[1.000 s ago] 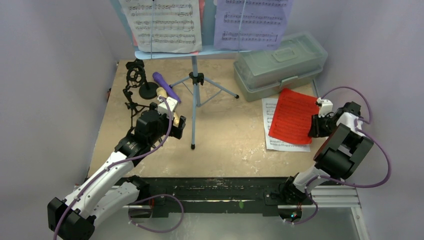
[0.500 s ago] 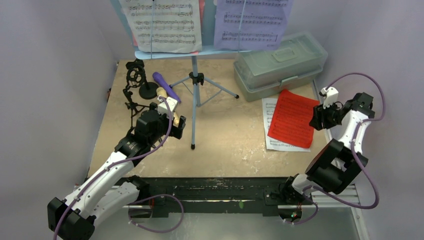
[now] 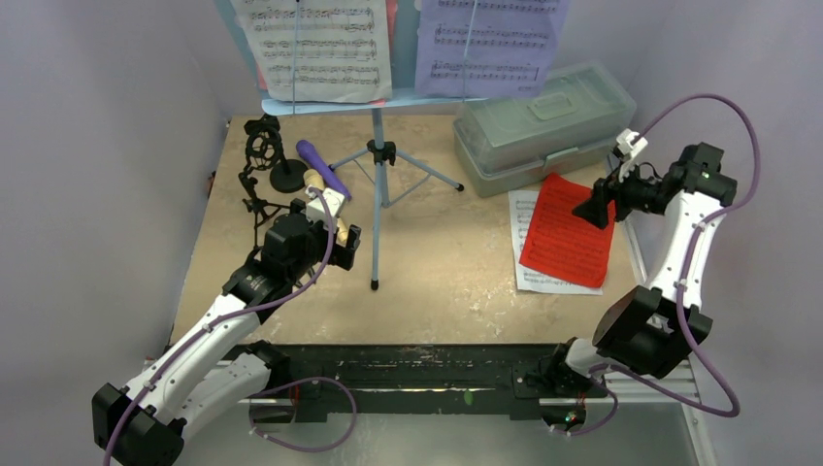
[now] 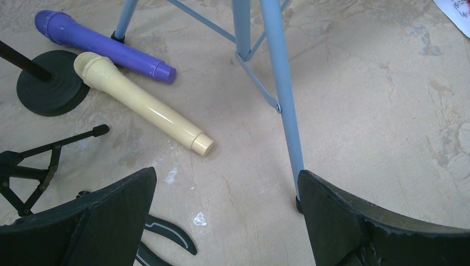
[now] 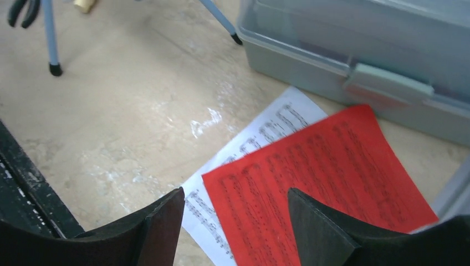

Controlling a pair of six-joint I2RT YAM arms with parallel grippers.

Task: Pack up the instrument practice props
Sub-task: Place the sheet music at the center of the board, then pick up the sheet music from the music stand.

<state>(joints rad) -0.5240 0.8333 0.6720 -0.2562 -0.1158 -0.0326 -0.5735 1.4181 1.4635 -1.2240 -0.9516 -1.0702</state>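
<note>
At the far left of the table (image 3: 456, 262), the tripod mic holder with ring (image 3: 260, 146) and the round-base mic holder (image 3: 287, 175) are standing upright, with the purple microphone (image 3: 322, 165) and tan microphone (image 3: 315, 183) lying flat just beside them. These are judged to be awaiting pickup. The left gripper (image 3: 335, 218) is hovering near the tan microphone with its jaws fully apart and nothing between them, which reads as a pre-grasp stance. The overhead view is hiding most of the tan microphone behind this arm. The left wrist view is showing it whole, side by side with the purple one, its head next to the round base. Centrally, the music rack (image 3: 378, 155) is standing on its tripod and carrying a white page (image 3: 315, 49) and a lavender page (image 3: 490, 39) against its shelf. Only the overhead view is showing these pages – the left wrist view is showing legs alone. To the right, the plastic box (image 3: 543, 121) is sitting with its lid down. The right wrist view is showing its front latch tab, so opening is judged a pending step. A red page (image 3: 568, 228) is lying flat on a second white page (image 3: 529, 277), both just in front of the box – probably staged for packing. The right gripper (image 3: 597, 209) is hanging above the red page with its jaws apart and empty, as the right wrist view confirms.
</note>
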